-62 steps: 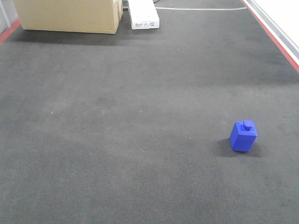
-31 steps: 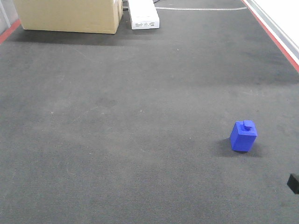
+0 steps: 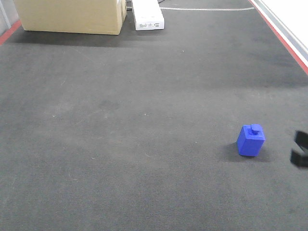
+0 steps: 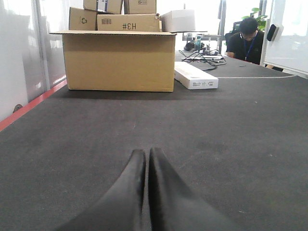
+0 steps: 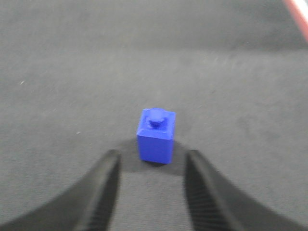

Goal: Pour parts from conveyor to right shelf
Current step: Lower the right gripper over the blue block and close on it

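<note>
The small bright-blue block (image 3: 250, 140) with a stud on top stands upright on the dark-grey conveyor belt (image 3: 120, 125), at the right of the front view. My right gripper (image 3: 300, 149) shows at the right edge there, a little to the right of the block. In the right wrist view the block (image 5: 156, 135) stands just beyond my open right gripper (image 5: 153, 155), centred ahead of the gap and not touched. My left gripper (image 4: 146, 152) is shut and empty, well above the belt (image 4: 240, 144). The right shelf is out of view.
A large cardboard box (image 3: 72, 16) and a flat white box (image 3: 148, 15) sit at the belt's far end; both also show in the left wrist view, the cardboard box (image 4: 119, 60) and the white box (image 4: 195, 77). Red belt edges run along the left (image 3: 8, 32) and right (image 3: 288, 45). A seated person (image 4: 246, 41) is beyond.
My right gripper has come further into the front view at the right edge, moving up towards the block. The block has not moved.
</note>
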Controlling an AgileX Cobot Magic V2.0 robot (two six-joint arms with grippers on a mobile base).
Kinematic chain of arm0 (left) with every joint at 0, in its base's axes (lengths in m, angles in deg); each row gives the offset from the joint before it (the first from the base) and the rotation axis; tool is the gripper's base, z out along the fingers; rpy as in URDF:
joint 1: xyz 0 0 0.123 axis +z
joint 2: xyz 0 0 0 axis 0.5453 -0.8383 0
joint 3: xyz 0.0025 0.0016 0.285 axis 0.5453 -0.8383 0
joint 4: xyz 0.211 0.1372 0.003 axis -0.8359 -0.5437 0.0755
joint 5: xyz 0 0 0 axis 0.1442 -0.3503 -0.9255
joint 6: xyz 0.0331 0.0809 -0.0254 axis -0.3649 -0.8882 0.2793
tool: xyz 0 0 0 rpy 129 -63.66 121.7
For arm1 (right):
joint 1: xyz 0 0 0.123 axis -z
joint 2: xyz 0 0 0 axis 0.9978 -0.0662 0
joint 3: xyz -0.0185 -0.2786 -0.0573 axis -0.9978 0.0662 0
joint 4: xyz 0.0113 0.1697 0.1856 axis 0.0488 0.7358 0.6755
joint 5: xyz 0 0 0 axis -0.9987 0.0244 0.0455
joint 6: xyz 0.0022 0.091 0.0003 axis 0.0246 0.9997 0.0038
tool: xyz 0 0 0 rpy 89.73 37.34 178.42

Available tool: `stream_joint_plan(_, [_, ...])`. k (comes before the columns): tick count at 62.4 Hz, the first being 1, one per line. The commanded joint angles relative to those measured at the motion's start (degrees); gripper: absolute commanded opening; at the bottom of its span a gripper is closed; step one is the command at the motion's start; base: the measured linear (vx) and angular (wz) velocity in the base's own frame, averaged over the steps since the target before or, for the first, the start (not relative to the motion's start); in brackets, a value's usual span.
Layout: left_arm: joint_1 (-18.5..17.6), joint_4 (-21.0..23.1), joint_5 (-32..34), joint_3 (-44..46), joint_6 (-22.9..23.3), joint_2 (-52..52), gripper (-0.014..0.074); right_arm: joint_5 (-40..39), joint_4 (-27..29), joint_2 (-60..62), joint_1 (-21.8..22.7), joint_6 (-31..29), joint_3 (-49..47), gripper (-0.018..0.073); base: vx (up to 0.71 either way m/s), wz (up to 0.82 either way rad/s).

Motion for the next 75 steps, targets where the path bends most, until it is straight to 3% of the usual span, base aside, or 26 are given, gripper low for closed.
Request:
stream_joint_plan(1, [-0.1,0.0,4.4,-1.8,0.5,0.7,-0.0006,0.3,1.2,-5.0,0.3,-0.6,-6.5,0.044,0.0,0.0])
stream_joint_plan(8, [-0.1,0.0,4.4,-1.8,0.5,0.7,-0.0006,4.5,1.0,-11.8,0.3,-0.4,-11.9,0.0482,0.0,0.0])
stream_joint_plan(27, [-0.1,0.0,4.4,-1.8,0.5,0.7,-0.0006,21.7,-0.4,-33.5,0.3,4.0,-33.8,0.0484,0.0,0.0])
stream_joint_plan(41, [-0.1,0.0,4.4,-1.8,0.5,0.7,-0.0006,28.2,-3.0,-43.9,0.0,8.1,-45.9,0.0476,0.0,0.0])
stream_joint_plan(52, [-0.1,0.0,4.4,-1.8,0.5,0.7,-0.0006,30.8,-10.6,-49.5,-5.2,11.1,-49.5,0.0476,0.0,0.0])
stream_joint_plan(57, [-0.1,0.0,4.4,-1.8,0.5,0.7,-0.0006,30.8,-14.7,-51.1,-6.6,15.8,-49.8,0.0476,0.0,0.0])
stream_joint_plan(75, [-0.1,0.0,4.4,-1.8,0.5,0.7,-0.0006,33.1,-14.6,-55.9,-4.8,17.9,-49.8,0.0476,0.0,0.0])
